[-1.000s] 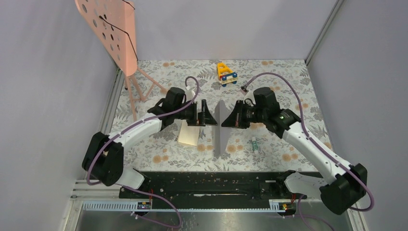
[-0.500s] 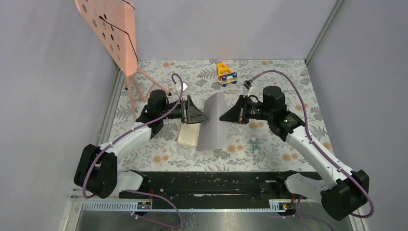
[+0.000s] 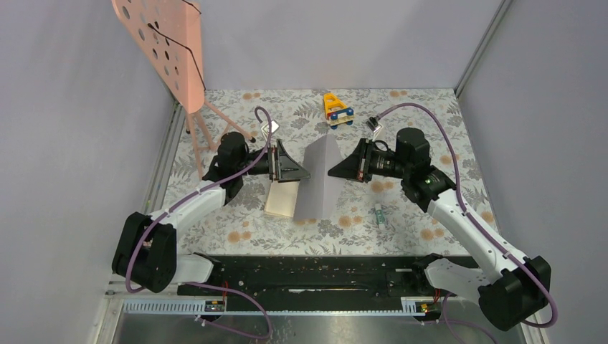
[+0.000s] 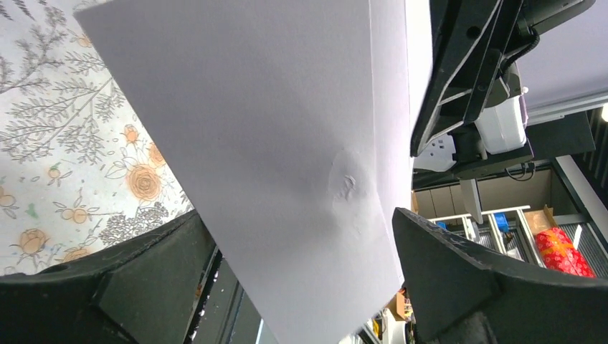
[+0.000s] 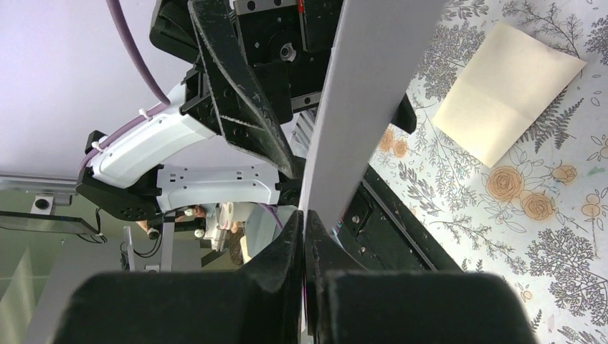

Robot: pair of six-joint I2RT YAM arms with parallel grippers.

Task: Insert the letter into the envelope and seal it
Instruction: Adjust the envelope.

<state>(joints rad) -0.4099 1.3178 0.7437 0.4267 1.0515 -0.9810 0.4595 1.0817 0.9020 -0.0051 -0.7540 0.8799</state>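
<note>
The grey-lilac envelope [image 3: 317, 180] hangs slanted above the middle of the table, its lower edge well above the mat. My right gripper [image 3: 335, 173] is shut on the envelope's right edge; in the right wrist view the jaws [image 5: 305, 226] pinch the thin sheet [image 5: 373, 79]. My left gripper [image 3: 295, 169] is open just left of the envelope, which sits between its spread fingers without being held [image 4: 287, 143]. The tan creased letter [image 3: 282, 198] lies flat on the mat under the left gripper and also shows in the right wrist view [image 5: 505, 89].
A pink perforated stand [image 3: 168, 50] leans at the back left on thin legs. A yellow toy [image 3: 337, 110] sits at the back centre. A small green-and-white tube [image 3: 378, 215] lies right of the envelope. The black rail [image 3: 315, 276] runs along the near edge.
The left arm rose with its jaws spread. The envelope swung from upright and edge-on to slanted, held only by the right gripper. Little moved in the last half second.
</note>
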